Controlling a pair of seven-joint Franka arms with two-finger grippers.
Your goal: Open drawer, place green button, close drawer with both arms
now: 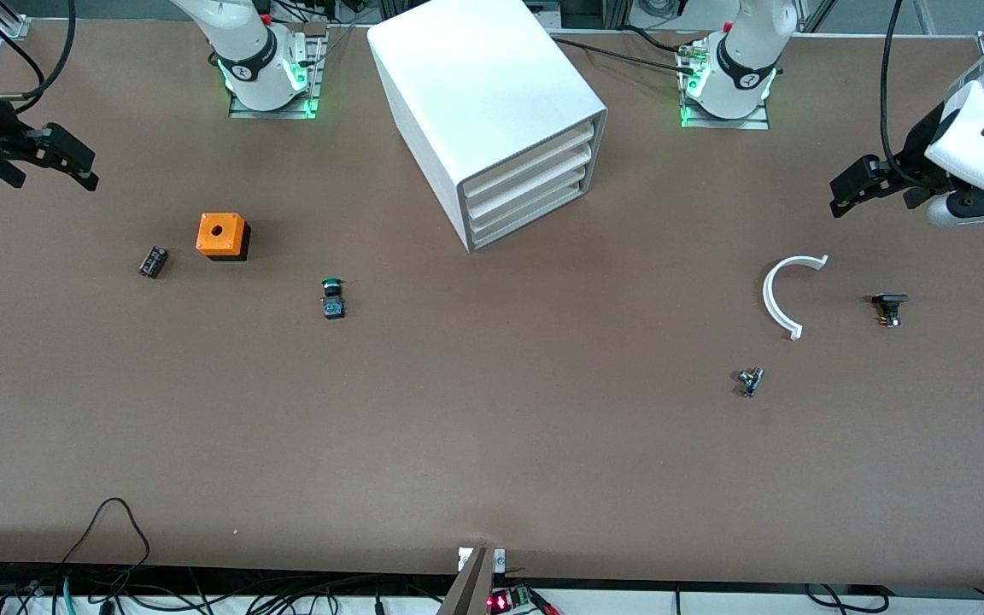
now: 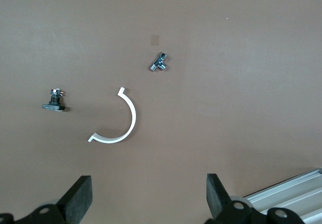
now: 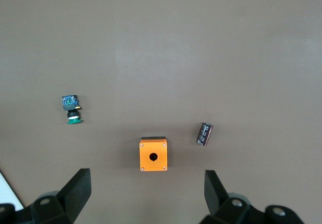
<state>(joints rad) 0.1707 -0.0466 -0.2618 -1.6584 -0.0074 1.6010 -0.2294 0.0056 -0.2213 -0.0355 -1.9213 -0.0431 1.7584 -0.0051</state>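
Observation:
The white cabinet [image 1: 483,94] stands at the back middle of the table. Its stacked drawers are all shut, and the drawer [image 1: 528,219] is the lowest. The button [image 1: 332,297], green cap on a black and blue body, lies on the table nearer the front camera than the cabinet, toward the right arm's end; it also shows in the right wrist view [image 3: 71,109]. My right gripper [image 1: 52,169] is open and empty, up over the table at the right arm's end. My left gripper [image 1: 872,192] is open and empty, up over the left arm's end.
An orange box with a hole [image 1: 222,236] and a small black cylinder [image 1: 153,261] lie toward the right arm's end. A white curved piece [image 1: 778,295], a black and silver button part [image 1: 889,306] and a small metal fitting [image 1: 749,381] lie toward the left arm's end.

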